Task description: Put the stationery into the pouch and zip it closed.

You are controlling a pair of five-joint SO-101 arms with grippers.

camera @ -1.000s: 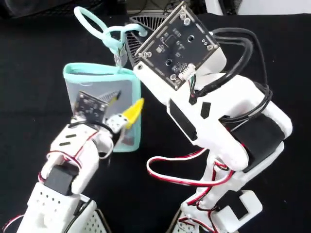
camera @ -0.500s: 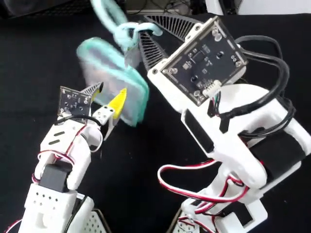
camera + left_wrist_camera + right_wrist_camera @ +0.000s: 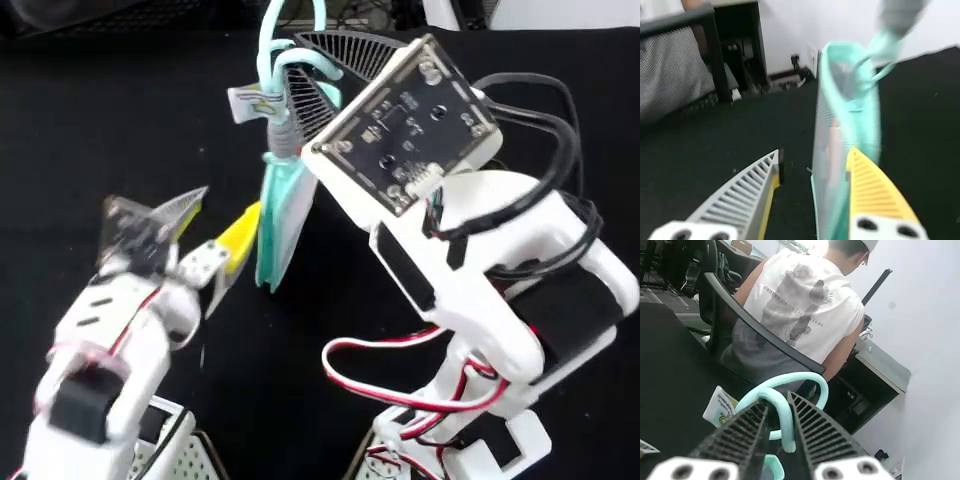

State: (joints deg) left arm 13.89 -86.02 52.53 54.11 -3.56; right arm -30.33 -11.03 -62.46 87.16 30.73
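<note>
**Item 1. Pouch (image 3: 283,215):** mint green with a clear side panel. It hung upright from its loop (image 3: 264,40) and stood edge-on to the high camera over the black table (image 3: 120,110). In the left wrist view the pouch (image 3: 840,130) showed a faint reddish shape behind the panel, too blurred to identify. The state of the zip could not be told.

**Item 2. Loop (image 3: 790,377):** mint-green cord at the pouch's top end, with a paper tag (image 3: 254,103) hanging just beside it. The tag (image 3: 720,406) also showed in the right wrist view.

**Item 3. Right gripper (image 3: 290,68):** raised above the table. Its dark ribbed jaws were pressed together on the loop, as its own camera showed (image 3: 776,402).

**Item 4. Left gripper (image 3: 230,200):** raised and beside the pouch, jaws spread and gripping nothing. In its own view (image 3: 814,151) the pouch's edge stood in the gap, just beside the yellow finger (image 3: 875,190) and well apart from the grey finger (image 3: 745,195). Contact with the yellow finger could not be judged.
</note>
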